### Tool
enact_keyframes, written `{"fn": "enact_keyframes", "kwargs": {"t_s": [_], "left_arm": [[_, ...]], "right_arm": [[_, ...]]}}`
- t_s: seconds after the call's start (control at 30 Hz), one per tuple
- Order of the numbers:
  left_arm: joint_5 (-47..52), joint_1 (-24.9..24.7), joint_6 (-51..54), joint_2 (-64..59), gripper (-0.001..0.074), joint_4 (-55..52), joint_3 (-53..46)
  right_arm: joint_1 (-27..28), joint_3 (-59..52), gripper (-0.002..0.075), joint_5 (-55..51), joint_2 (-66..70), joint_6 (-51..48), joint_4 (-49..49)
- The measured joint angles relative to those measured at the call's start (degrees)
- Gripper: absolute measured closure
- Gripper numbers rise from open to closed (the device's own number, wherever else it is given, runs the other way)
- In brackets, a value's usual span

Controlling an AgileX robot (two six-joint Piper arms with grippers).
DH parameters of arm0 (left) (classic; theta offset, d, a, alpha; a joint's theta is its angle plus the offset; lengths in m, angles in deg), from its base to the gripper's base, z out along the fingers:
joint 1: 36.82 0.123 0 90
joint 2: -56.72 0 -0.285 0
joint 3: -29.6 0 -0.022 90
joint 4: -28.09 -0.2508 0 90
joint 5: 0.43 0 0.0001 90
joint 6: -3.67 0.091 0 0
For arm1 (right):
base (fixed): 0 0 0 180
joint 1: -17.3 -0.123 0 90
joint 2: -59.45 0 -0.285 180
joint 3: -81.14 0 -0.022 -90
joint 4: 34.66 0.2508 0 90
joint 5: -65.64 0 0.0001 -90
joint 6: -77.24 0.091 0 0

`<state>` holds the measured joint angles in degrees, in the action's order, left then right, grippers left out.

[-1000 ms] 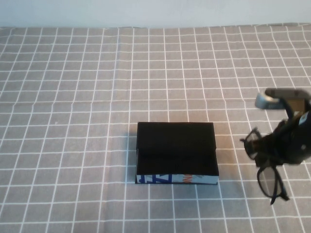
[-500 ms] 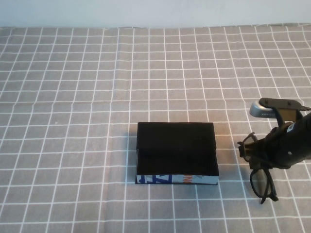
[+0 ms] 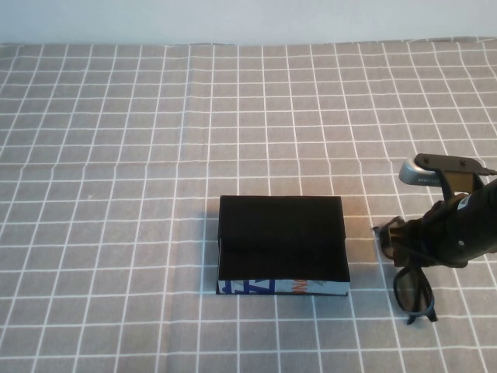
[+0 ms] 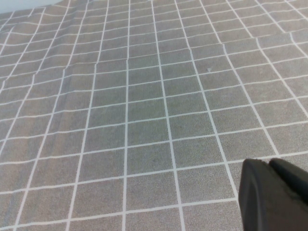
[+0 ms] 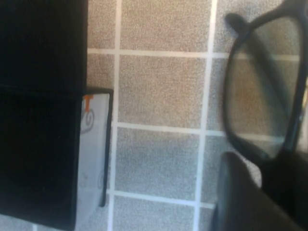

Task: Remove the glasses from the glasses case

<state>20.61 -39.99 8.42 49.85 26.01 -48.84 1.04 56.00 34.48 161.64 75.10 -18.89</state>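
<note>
so the glasses (image 3: 411,291) are already out, sitting just right of the glasses case (image 3: 281,245), lower lens down near the cloth. right gripper (image 3: 405,247) is opening on the frame, clear of the case, probably to set it down. left gripper (image 4: 273,195) is off away from the case, fingers together, holding nothing

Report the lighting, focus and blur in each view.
High view: even, soft light, with the open glasses case reading as featureless black and the right gripper letting go of the glasses beside it. Right wrist view: close and soft-focused. Left wrist view: sharp tablecloth, left gripper a dark blur.
</note>
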Motion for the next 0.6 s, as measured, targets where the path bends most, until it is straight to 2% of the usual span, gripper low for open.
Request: {"fn": "enact_keyframes", "kwargs": {"t_s": [0.07, 0.2, 0.47, 0.6], "left_arm": [[0.0, 0.0, 0.0, 0.0, 0.0739, 0.0, 0.0], [0.0, 0.0, 0.0, 0.0, 0.0739, 0.0, 0.0], [0.0, 0.0, 0.0, 0.0, 0.074, 0.0, 0.0], [0.0, 0.0, 0.0, 0.0, 0.0739, 0.0, 0.0]], "right_arm": [[0.0, 0.0, 0.0491, 0.0, 0.0, 0.0, 0.0], [0.0, 0.0, 0.0461, -0.97, -2.69, 0.0, 0.0], [0.0, 0.0, 0.0461, -2.29, -18.16, 0.0, -1.08], [0.0, -0.03, 0.0494, -3.35, -27.06, 0.0, -1.87]]}}
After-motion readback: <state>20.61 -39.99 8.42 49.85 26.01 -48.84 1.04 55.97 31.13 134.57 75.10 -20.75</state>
